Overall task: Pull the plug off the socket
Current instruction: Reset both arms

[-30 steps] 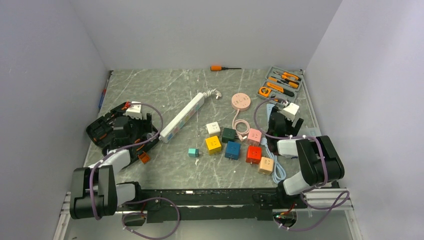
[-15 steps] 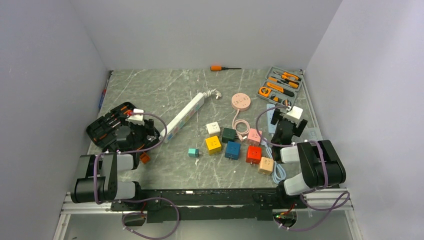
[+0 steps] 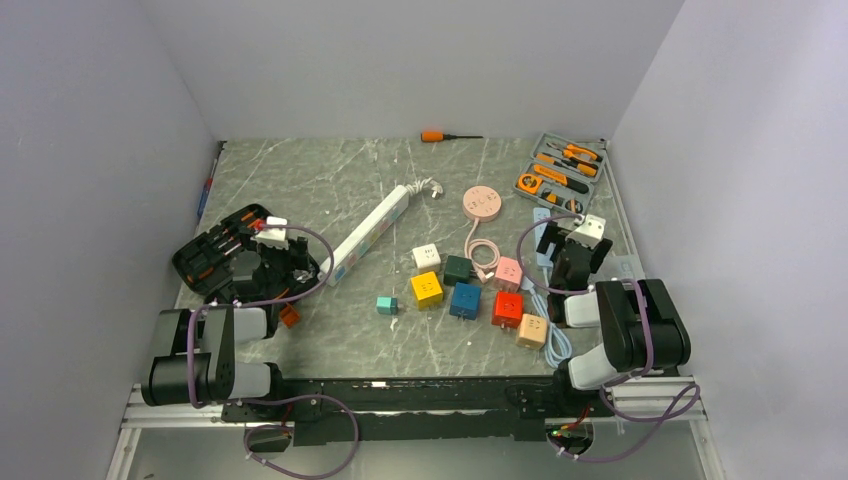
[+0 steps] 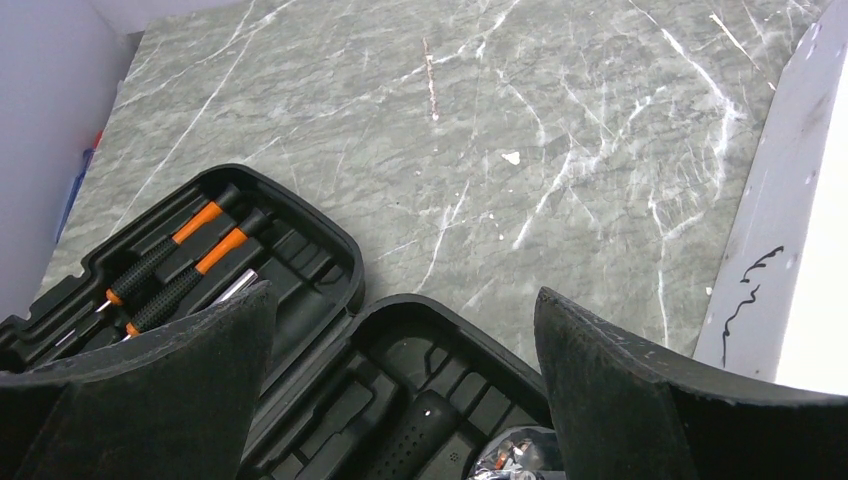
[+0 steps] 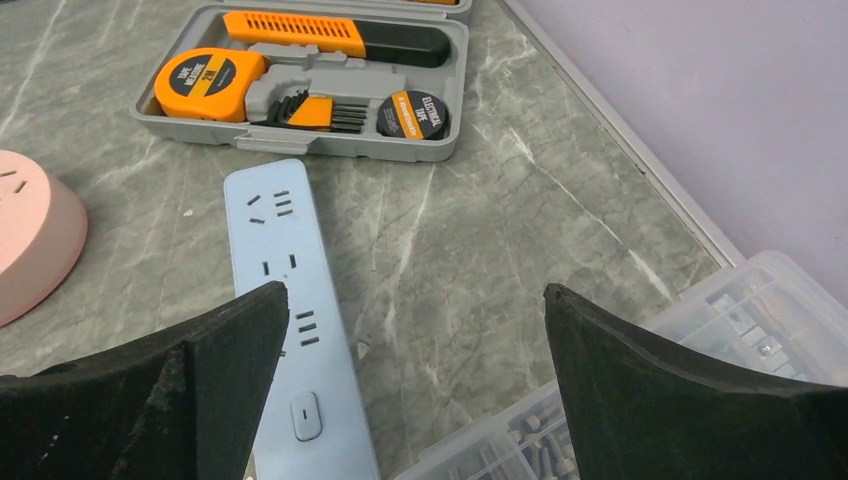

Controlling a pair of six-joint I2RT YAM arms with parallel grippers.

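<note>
from above, the white power strip (image 3: 366,238) lies on the table (image 3: 320,175), left hand (image 3: 268,262) left of it, right hand (image 3: 557,242) well right. left wrist: hand released over a black tool case (image 4: 300,300). right wrist: hand released over a blue strip (image 5: 285,300).

Both arms are seen folded low by their bases. Left arm (image 3: 190,350) is bent sharply at the elbow, with the forearm run forward and inward. Left hand (image 3: 258,252) is pointed away from the base and tilted down, its black fingers (image 4: 150,400) spread fully apart. Right arm (image 3: 630,325) is folded the same way, mirrored. Right hand (image 3: 558,245) is aimed forward and down, its fingers (image 5: 700,400) likewise set wide apart.
</note>
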